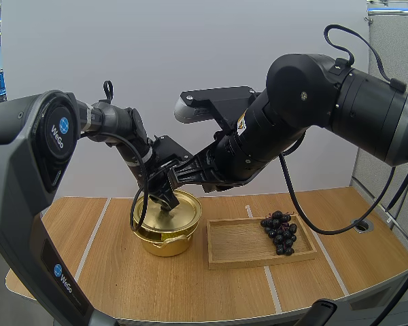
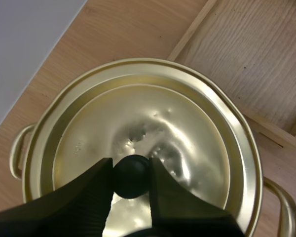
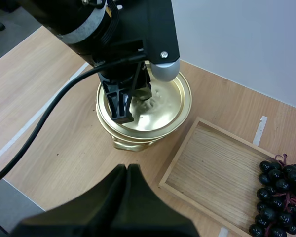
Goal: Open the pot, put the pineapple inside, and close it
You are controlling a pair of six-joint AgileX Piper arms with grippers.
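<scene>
Pot (image 1: 164,239) lower centre-left of high view, lid (image 1: 171,212) held just above it | left gripper (image 2: 129,167) pinching knob (image 2: 131,181) | right gripper (image 3: 127,169) closed, empty | grapes (image 1: 280,231) at right end of tray (image 1: 234,244) | step: closing | next, likely: lower lid onto pot, let go of knob.

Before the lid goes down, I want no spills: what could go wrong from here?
1. The left gripper pinches the small round knob at its tips; it may slip as the lid is lowered.
2. The right gripper hangs close above the pot; the arms could touch as the lid goes down.
3. The tray holds grapes, not pineapple: the wrong fruit may go in.
</scene>
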